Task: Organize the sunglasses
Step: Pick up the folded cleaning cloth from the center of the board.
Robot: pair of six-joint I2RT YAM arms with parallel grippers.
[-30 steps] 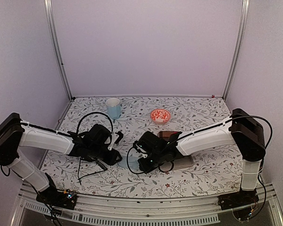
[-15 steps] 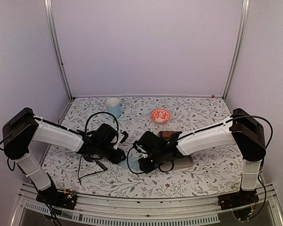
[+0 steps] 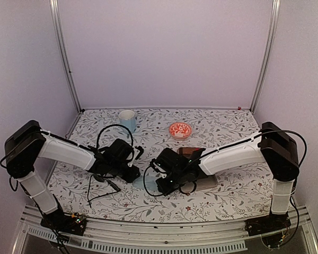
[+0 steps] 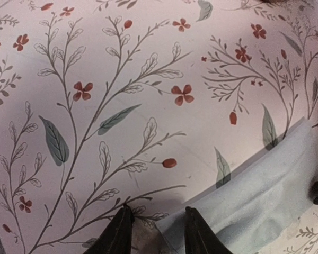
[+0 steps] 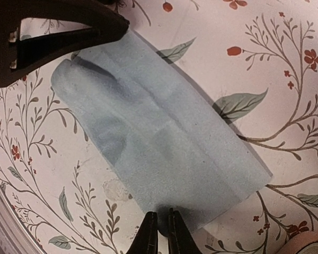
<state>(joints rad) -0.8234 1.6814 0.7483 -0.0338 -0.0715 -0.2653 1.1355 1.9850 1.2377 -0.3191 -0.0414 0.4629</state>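
Where the desk (image 3: 228, 197) runs nearest the arm bases, the black sunglasses (image 3: 112, 185) lie flat on its flowered cover. Their thin arms are splayed toward the near edge, and their front is partly covered by the left arm, so the lenses are hard to make out. They sit near the left fingers (image 3: 132, 174), at about 7 o'clock from them, and farther from the right fingers (image 5: 152, 235), at about 9 o'clock; neither set touches them. Between the two sets lies a blue cloth (image 5: 164, 143). The right fingers are pressed almost together on its edge, pinching it. The left fingers stand parted with the cloth's opposite corner in the gap; whether they touch it I cannot tell. At 3 o'clock from the right fingers, a pinkish case (image 3: 208, 182) is half hidden under the right arm. Farther back, a brown case (image 3: 186, 151) peeks out behind that wrist, then come a red bowl (image 3: 180, 129) and a pale blue cup (image 3: 127, 120).
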